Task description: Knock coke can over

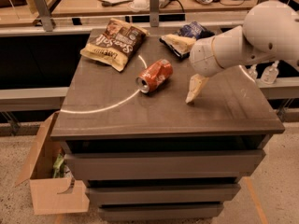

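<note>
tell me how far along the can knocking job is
Looks done: the coke can lies on its side on the table, silver top facing the front-left corner. In hand: nothing; the end effector hangs beside the can, apart from it, close to the tabletop. Left: probably only backing off.

The arm (243, 38) is white, built of bulbous rounded shells joined at a thin tan seam. Its cream, tapered gripper (193, 92) hangs just over the dark table (140, 120).

brown chip bag (114, 43): table (233, 111) rear-left | blue chip bag (187, 35): table rear | cardboard box (46, 190): floor, left
</note>
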